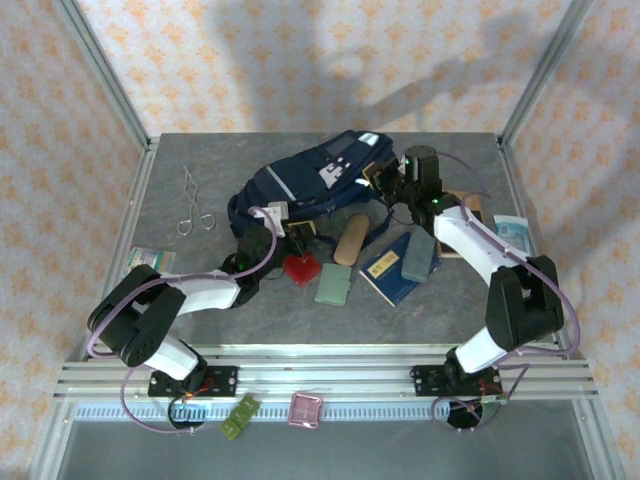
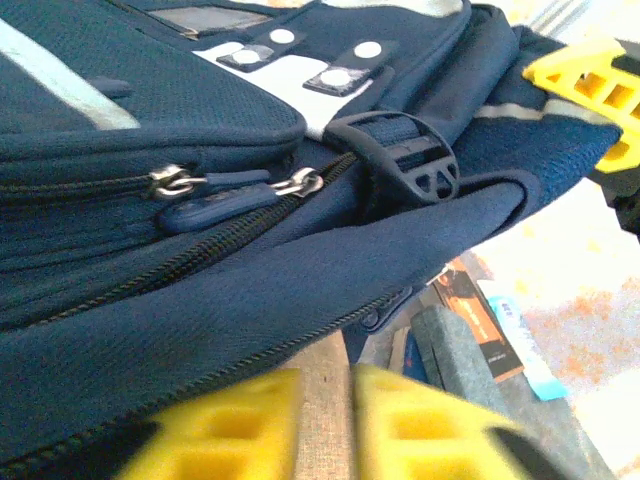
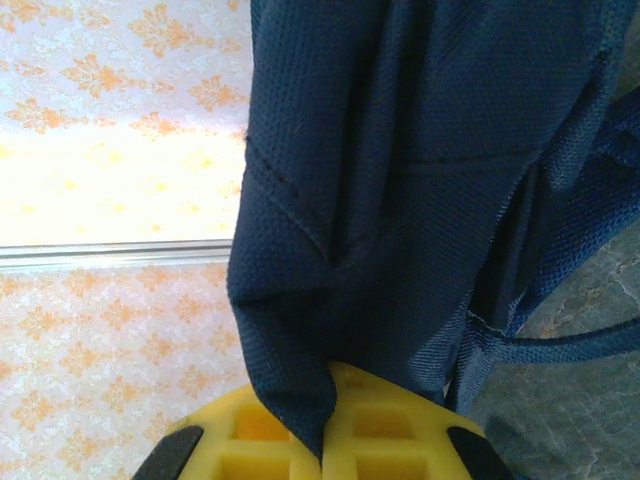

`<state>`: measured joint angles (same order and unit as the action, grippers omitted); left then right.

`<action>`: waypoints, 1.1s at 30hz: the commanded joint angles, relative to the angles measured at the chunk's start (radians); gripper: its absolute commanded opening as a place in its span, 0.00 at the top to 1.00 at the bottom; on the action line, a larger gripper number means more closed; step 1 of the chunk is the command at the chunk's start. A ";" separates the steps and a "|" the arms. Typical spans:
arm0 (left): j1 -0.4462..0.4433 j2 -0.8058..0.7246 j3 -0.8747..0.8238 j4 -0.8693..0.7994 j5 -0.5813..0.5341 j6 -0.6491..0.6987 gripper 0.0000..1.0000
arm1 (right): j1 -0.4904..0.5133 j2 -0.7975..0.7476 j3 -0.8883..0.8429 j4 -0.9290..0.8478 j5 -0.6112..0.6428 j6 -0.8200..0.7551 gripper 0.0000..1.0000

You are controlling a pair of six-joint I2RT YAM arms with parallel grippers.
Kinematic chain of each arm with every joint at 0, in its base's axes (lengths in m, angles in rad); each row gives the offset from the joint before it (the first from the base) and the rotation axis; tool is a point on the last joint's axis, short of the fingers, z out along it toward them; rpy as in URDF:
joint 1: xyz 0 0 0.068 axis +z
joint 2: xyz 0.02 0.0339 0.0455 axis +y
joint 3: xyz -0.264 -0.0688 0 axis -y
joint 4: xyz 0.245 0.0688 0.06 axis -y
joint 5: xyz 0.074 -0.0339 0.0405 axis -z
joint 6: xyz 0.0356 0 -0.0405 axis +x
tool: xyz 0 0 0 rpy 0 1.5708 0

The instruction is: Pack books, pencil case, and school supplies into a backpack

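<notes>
1. Your right gripper (image 3: 326,425) has its yellow fingers pressed together on a fold of the large navy-blue fabric backpack (image 1: 310,182), at its right end.
2. Your left gripper (image 2: 325,395) is at the near side of the backpack, below the zippers (image 2: 235,185). Its fingers stand a little apart, and nothing is between them.
3. The backpack lies on the grey table (image 1: 300,320), toward the far side.
4. The tan soft pencil case (image 1: 349,238), the red square case (image 1: 300,268), the pale green case (image 1: 333,287) and the dark blue book (image 1: 385,275), with the slate-grey slab (image 1: 418,255) on it, lie on the table on the near side of the backpack.
</notes>
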<state>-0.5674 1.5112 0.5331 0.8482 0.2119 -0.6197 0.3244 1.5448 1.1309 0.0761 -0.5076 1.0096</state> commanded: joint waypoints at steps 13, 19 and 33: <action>-0.048 0.232 0.128 0.263 0.159 -0.102 0.41 | 0.027 -0.012 0.044 0.105 -0.080 0.039 1.00; -0.032 0.115 0.039 0.172 -0.033 -0.059 0.41 | 0.026 -0.035 0.074 0.046 -0.050 0.008 1.00; 0.111 0.115 0.197 0.050 0.274 -0.016 0.34 | 0.043 -0.066 0.027 0.112 -0.117 0.126 1.00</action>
<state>-0.4633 1.6001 0.6704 0.8875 0.3714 -0.6529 0.3458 1.5360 1.1183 0.1070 -0.5312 1.0821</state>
